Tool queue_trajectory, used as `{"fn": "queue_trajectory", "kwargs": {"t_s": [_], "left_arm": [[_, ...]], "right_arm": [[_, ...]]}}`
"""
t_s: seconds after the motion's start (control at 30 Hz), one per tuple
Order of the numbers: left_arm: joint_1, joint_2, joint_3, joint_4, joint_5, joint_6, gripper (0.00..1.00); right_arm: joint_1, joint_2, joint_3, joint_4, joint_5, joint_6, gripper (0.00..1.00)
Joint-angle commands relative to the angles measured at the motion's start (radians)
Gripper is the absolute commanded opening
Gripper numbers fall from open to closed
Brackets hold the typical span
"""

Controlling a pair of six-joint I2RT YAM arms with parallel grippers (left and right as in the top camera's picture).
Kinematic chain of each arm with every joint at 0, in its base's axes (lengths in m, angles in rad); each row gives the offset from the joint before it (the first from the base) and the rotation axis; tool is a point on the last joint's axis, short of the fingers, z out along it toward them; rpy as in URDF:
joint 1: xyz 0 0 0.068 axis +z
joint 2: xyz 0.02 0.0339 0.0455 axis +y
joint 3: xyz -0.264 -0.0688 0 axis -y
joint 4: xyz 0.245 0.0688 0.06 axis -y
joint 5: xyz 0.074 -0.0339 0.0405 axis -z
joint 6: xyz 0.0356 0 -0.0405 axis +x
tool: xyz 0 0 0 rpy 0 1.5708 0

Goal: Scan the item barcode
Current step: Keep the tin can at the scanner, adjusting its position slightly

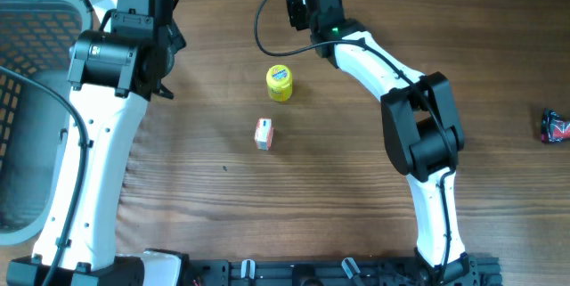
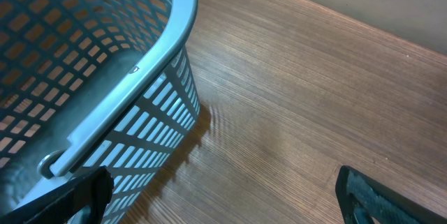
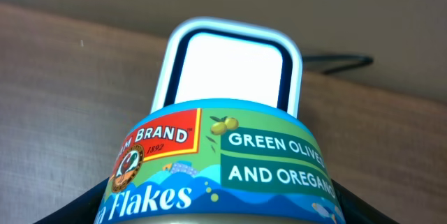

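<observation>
The right gripper (image 3: pixel 223 206) is pinching a can of flakes (image 3: pixel 223 161), one finger on each side of its round body. The printed label, which reads green olives and oregano, is turned toward the wrist camera. Directly ahead of this gripper, just beyond the can's far edge, stands the barcode scanner (image 3: pixel 228 67) with its white window lit and facing the can.

The item is therefore picked up and presented at the scanner, and the reading itself looks like the step in hand. No barcode shows on the visible part of the label, so I cannot tell whether the code faces the window or the can needs turning.

The left gripper (image 2: pixel 223 196) is spread wide and empty, hanging above bare tabletop (image 2: pixel 293 98), with the blue plastic basket (image 2: pixel 133 77) just off to one side of it.

Below the right gripper in the overhead view, a yellow container (image 1: pixel 280 82) and a small box (image 1: pixel 264 133) lie on the tabletop, probably waiting to be scanned. A dark packet (image 1: pixel 556 126) lies well apart.
</observation>
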Motion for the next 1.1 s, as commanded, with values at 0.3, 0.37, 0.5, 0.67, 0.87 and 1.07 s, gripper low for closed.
{"fn": "queue_trajectory", "kwargs": {"t_s": [0.3, 0.37, 0.5, 0.67, 0.87, 1.07], "left_arm": [[0.005, -0.003, -0.005, -0.005, -0.021, -0.016, 1.00], [0.005, -0.003, -0.005, -0.004, -0.021, -0.016, 1.00], [0.005, -0.003, -0.005, -0.005, -0.021, -0.016, 1.00], [0.005, -0.003, -0.005, -0.005, -0.021, -0.016, 1.00], [0.005, -0.003, -0.018, -0.003, -0.021, -0.016, 1.00], [0.005, -0.003, -0.025, 0.003, -0.025, -0.017, 1.00]], "right_arm": [[-0.002, -0.158, 0.007, -0.179, -0.092, 0.070, 0.52], [-0.003, -0.158, 0.007, -0.206, -0.114, 0.085, 0.52], [-0.002, -0.159, 0.007, -0.225, -0.119, 0.086, 0.52], [-0.003, -0.159, 0.007, -0.227, -0.119, 0.086, 0.52], [-0.003, -0.160, 0.007, -0.301, -0.159, 0.127, 0.52], [-0.003, -0.160, 0.007, -0.332, -0.170, 0.146, 0.51]]}}
